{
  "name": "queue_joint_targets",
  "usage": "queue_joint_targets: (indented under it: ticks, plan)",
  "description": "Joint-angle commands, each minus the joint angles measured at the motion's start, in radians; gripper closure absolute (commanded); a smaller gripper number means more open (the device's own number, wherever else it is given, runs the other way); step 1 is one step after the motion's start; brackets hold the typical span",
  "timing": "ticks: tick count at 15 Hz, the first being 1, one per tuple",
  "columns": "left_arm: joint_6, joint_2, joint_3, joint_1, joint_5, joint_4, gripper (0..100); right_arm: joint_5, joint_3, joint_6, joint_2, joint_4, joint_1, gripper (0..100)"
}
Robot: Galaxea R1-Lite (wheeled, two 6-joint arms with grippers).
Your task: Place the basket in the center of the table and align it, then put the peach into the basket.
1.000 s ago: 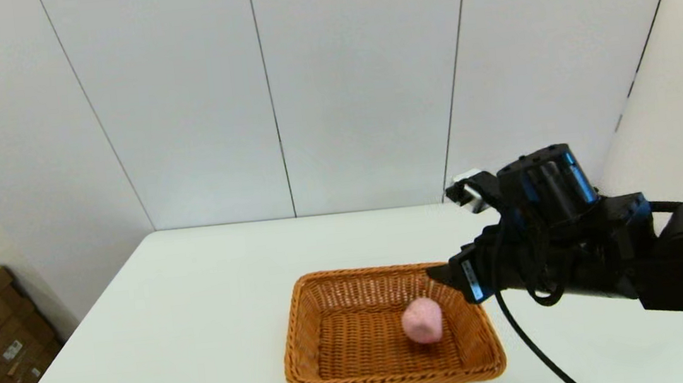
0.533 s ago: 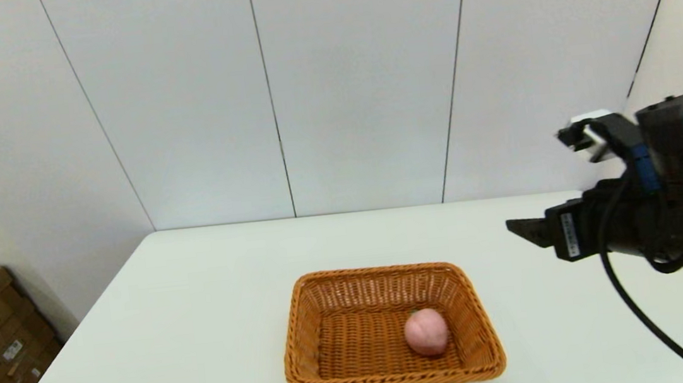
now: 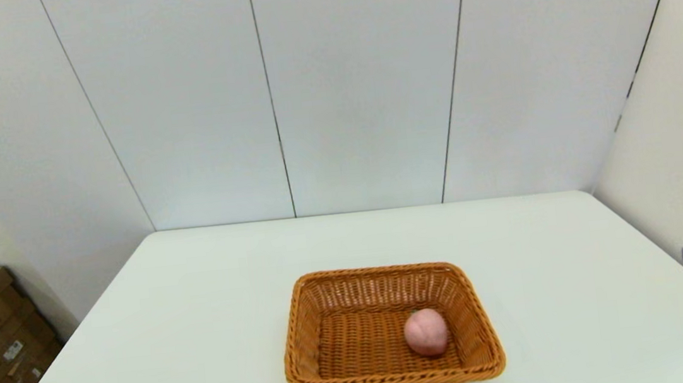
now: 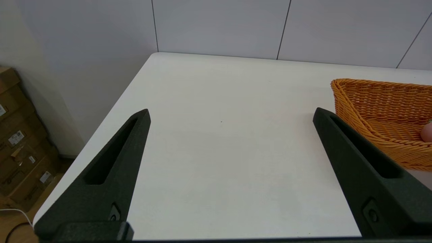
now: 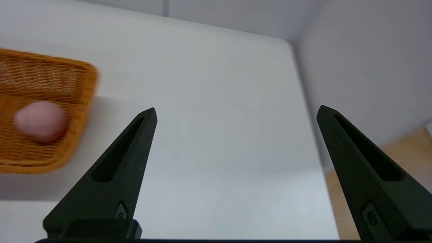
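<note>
Risk is small at this point, since the peach (image 3: pixel 425 332) is seen lying on the woven floor of the basket (image 3: pixel 390 328), in its right half and nearer the near wall, so the task is judged all but done. What could still go wrong would be caused by the round fruit being rolled if the basket is nudged, or by a sweep of an arm across the rim; the flared walls are judged high enough for the peach to be kept in. The basket is set near the middle of the table (image 3: pixel 201 308), somewhat toward the near edge, its long axis laid left to right and its sides roughly square to the table edges. The peach's crease is turned toward the near side, with a hint of green at its far end. The right gripper (image 5: pixel 236 114) is held well to the right of the basket, fingers wide apart and nothing between them. The left gripper (image 4: pixel 231 114) is parked left of the basket, likewise spread and empty.
</note>
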Motion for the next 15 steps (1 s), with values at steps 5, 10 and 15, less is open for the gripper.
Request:
queue_joint_targets:
  ticks: [5, 10, 15]
  plan:
    - [0.000, 0.000, 0.000, 0.000, 0.000, -0.001, 0, 0.012, 0.208, -0.015, -0.586, 0.124, -0.254, 0]
    - [0.000, 0.000, 0.000, 0.000, 0.000, -0.001, 0, 0.310, 0.424, -0.023, -0.814, 0.104, -0.276, 0]
    - [0.000, 0.000, 0.000, 0.000, 0.000, -0.001, 0, 0.405, 0.479, 0.016, -0.813, 0.037, -0.276, 0]
